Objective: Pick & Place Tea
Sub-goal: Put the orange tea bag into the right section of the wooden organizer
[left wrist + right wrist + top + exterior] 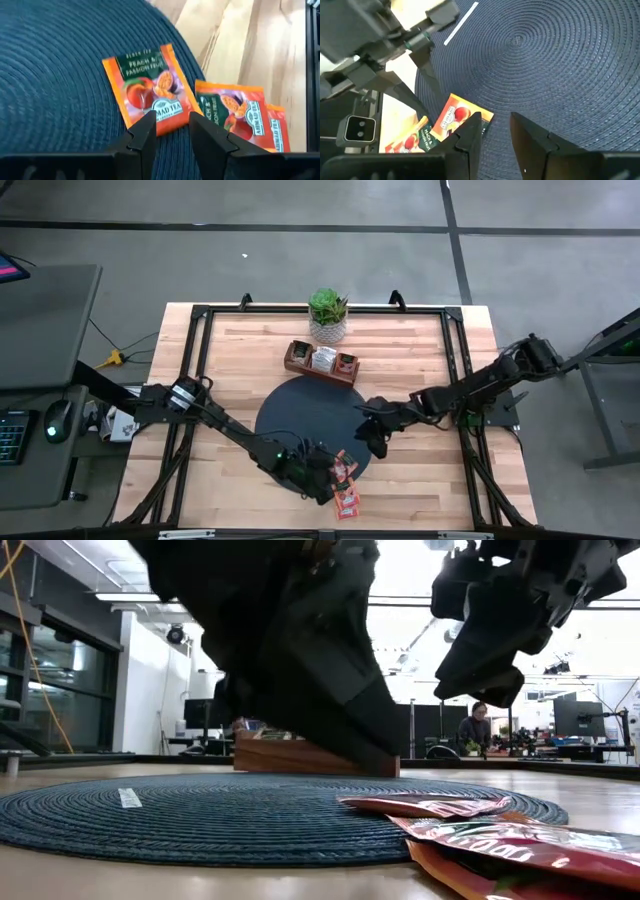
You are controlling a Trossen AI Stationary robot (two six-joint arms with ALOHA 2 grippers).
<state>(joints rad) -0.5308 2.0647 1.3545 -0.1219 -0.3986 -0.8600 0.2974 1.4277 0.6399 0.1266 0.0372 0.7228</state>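
Hovering left gripper (pixel 170 131), parted, above orange sachet (pixel 147 90).

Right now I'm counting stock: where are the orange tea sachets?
High view: orange tea sachets lie at the dark round mat's near-right edge, beside the left gripper.

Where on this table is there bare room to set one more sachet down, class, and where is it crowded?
Free: the middle of the dark round mat, between the wooden tray and the arms, and the bare wood left of the mat. Crowded: the mat's near right edge, where orange-red tea sachets overlap beside the left gripper, the right gripper close by.
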